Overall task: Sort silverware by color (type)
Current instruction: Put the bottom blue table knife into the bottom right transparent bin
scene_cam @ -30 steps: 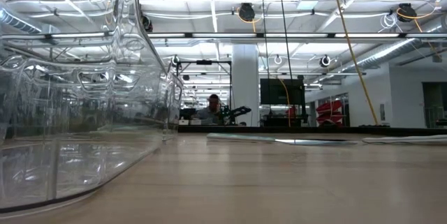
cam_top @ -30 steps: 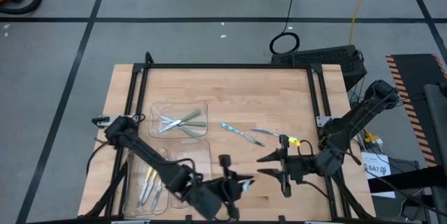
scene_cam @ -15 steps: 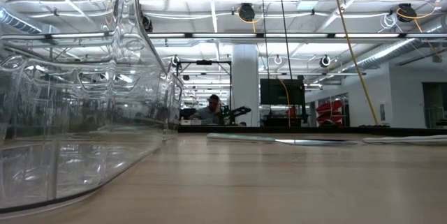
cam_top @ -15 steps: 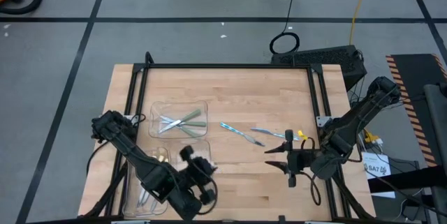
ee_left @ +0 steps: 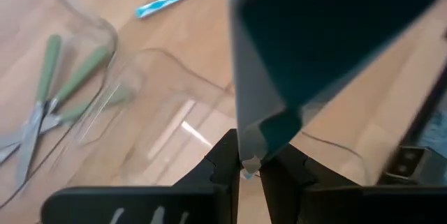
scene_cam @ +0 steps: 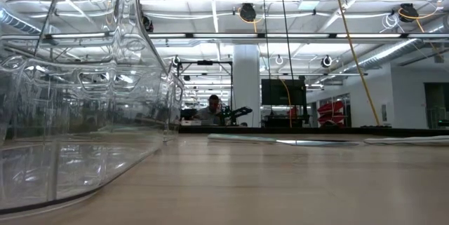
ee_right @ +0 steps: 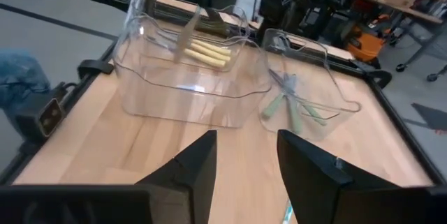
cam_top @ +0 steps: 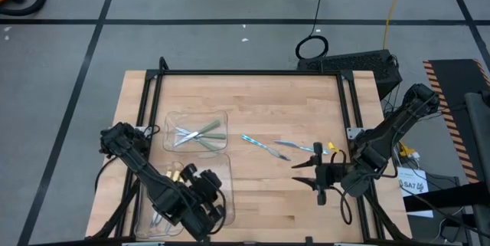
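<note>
1. Silverware lay in three groups: green pieces (cam_top: 200,132) in the far tray (cam_top: 223,114), yellow pieces (ee_right: 207,51) in the near tray (cam_top: 227,162), and blue pieces (cam_top: 255,143) loose on the bench (cam_top: 268,100) between the arms.
2. Left gripper (ee_left: 244,165) hung over the near tray, its fingers pinched on the middle of a blue piece (ee_left: 246,174); likely it was carrying this toward a tray.
3. Right gripper (ee_right: 246,165) waited well above the bench near the loose blue pieces, fingers apart and empty, probably placed for its own pick.
4. Both wrist views showed the pinched piece; from above, the arm hid it.
5. Right wrist view showed the yellow handles plainly through the tray wall, which the high view mostly hid under the left arm.
6. Low view gave a tray wall (scene_cam: 84,113), the loose blue pieces on the bench and a person (scene_cam: 212,109) far off; neither gripper appeared there.
</note>
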Motion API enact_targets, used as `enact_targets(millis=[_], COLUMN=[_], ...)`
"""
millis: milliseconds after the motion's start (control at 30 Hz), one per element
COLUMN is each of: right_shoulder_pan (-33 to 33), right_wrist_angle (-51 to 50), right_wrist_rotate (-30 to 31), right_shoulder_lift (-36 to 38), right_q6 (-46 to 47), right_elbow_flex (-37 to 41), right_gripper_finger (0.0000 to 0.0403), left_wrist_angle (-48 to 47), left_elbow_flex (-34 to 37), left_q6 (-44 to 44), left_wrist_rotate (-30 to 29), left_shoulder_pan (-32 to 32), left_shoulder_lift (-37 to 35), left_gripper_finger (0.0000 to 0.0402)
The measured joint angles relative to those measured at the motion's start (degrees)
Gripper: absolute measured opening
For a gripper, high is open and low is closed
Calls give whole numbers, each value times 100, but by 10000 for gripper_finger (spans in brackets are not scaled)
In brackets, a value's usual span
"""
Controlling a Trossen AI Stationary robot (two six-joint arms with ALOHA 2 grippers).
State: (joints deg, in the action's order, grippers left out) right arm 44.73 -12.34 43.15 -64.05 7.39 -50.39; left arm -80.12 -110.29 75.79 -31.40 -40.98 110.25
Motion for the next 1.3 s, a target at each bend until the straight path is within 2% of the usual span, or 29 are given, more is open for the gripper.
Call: enact_targets(millis=[267,433,667,900,967,1100,1300], right_shoulder_pan=[17,18,17,12,11,11,11], right_wrist_angle=[-185,-479,-636,-712,-749,-746,-734], right_wrist_rotate=[-290,-286,-281,-273,-272,-270,-270], right_shoulder_lift=[-11,-13,-13,-13,-13,-13,-13], right_q6=[336,559,548,352,293,89,86], right_elbow_flex=[0,2,4,4,4,4,4], right_gripper_finger=[145,145,145,145,145,145,145], left_wrist_angle=[-61,-77,-67,-76,-160,-515,-462], left_elbow_flex=[25,25,25,25,25,25,25], left_q6=[466,518,384,813,916,618,336], left_wrist_rotate=[354,956,1419,1517,1752,2377,2704], left_shoulder_pan=[282,546,768,887,916,961,957], left_shoulder_lift=[65,412,829,873,873,873,873], left_gripper_finger=[45,45,45,45,45,45,45])
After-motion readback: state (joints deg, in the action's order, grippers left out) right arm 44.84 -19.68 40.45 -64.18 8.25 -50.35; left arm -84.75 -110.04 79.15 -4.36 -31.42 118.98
